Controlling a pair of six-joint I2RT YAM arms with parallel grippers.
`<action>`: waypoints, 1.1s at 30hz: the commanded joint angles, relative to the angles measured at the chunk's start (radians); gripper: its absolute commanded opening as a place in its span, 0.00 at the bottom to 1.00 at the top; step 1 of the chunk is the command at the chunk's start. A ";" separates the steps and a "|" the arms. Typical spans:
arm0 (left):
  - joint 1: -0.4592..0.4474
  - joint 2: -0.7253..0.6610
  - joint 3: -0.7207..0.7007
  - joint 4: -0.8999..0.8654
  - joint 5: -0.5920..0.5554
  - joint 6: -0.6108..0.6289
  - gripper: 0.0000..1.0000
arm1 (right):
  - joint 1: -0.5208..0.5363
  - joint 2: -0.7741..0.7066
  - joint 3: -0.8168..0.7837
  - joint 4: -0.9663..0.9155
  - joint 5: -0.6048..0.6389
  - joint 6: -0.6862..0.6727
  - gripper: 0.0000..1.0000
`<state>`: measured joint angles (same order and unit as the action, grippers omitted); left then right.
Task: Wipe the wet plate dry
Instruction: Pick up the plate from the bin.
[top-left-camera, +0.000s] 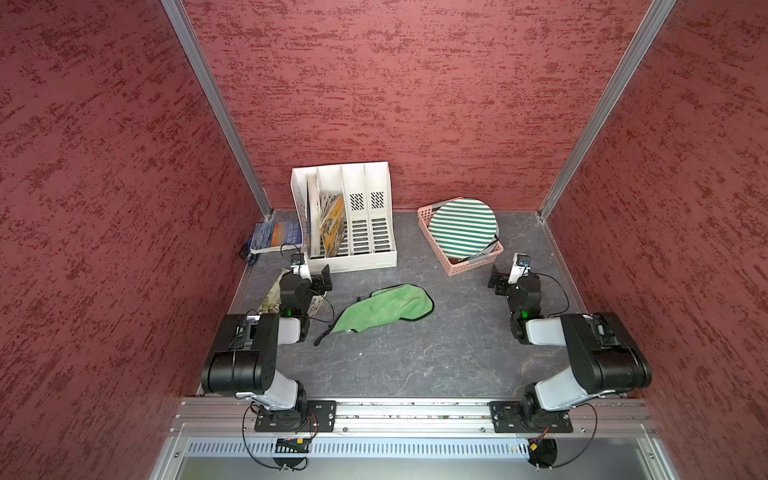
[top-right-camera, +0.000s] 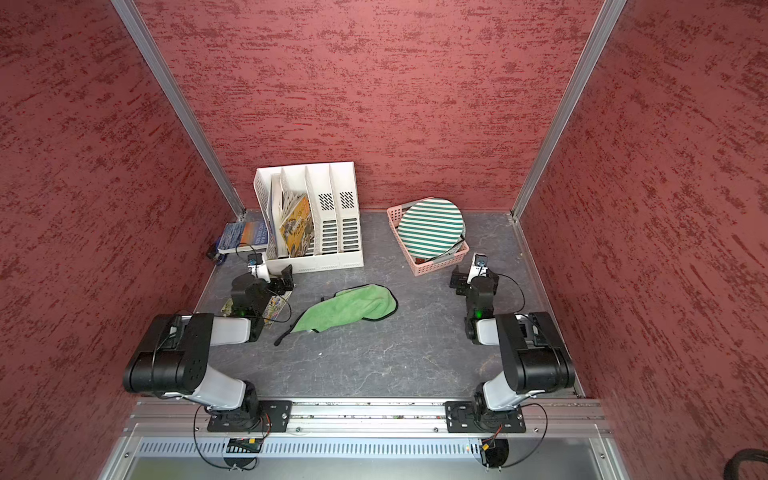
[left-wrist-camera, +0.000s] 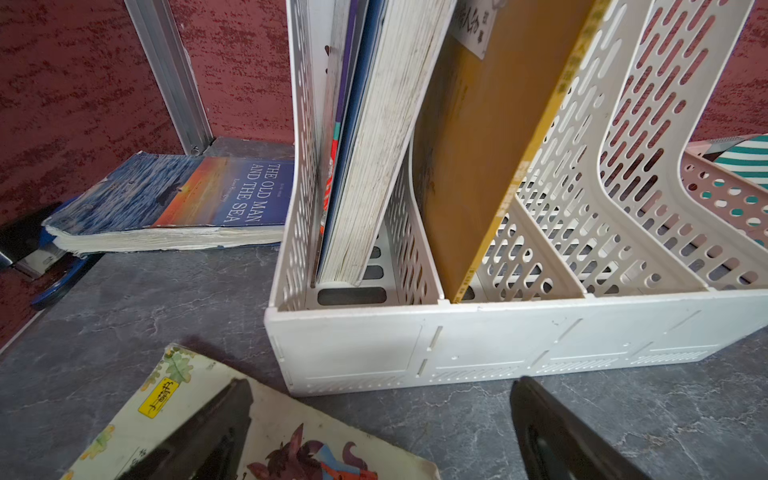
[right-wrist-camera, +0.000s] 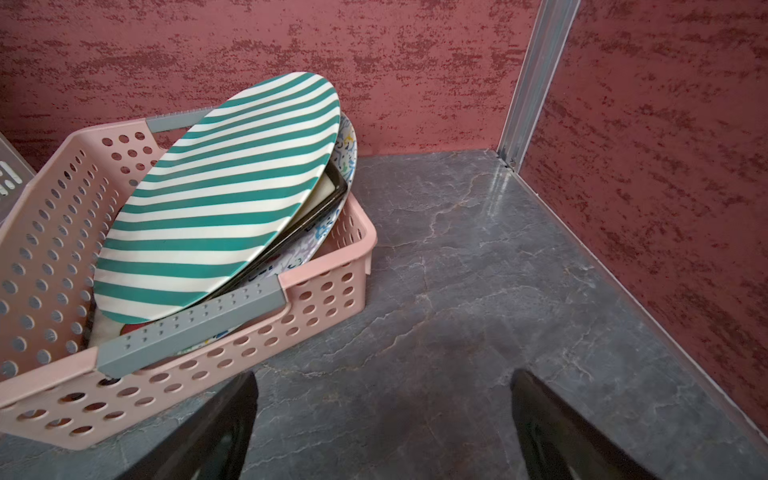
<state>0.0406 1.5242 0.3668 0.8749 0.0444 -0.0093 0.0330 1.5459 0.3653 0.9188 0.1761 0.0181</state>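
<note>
Grey desk (top-left-camera: 415, 353) — striped plate (top-left-camera: 462, 228) is propped tilted in pink basket (top-left-camera: 473, 266); right end effector (right-wrist-camera: 382, 374), spread wide and empty, is parked just beside basket — nearer than left end effector (left-wrist-camera: 380, 380), likewise spread, empty.

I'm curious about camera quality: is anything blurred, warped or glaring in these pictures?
In both top views the aluminium posts splay outward; left wrist view: the paperback title reads sharp, the black fingers blur; right wrist view: a pale sheen streaks the tabletop.
</note>
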 joint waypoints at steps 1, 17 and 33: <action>-0.003 0.001 0.015 0.009 -0.004 0.013 1.00 | 0.003 -0.008 0.007 0.004 -0.013 0.002 0.99; -0.089 -0.269 0.065 -0.294 -0.161 0.031 1.00 | 0.005 -0.428 0.430 -0.930 -0.166 0.224 0.91; -0.482 -0.494 0.581 -1.461 -0.365 -0.570 1.00 | 0.000 0.293 1.424 -1.569 -0.403 0.422 0.85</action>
<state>-0.4362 0.9813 0.9104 -0.3988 -0.3485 -0.5297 0.0425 1.7561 1.6810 -0.5777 -0.2367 0.4377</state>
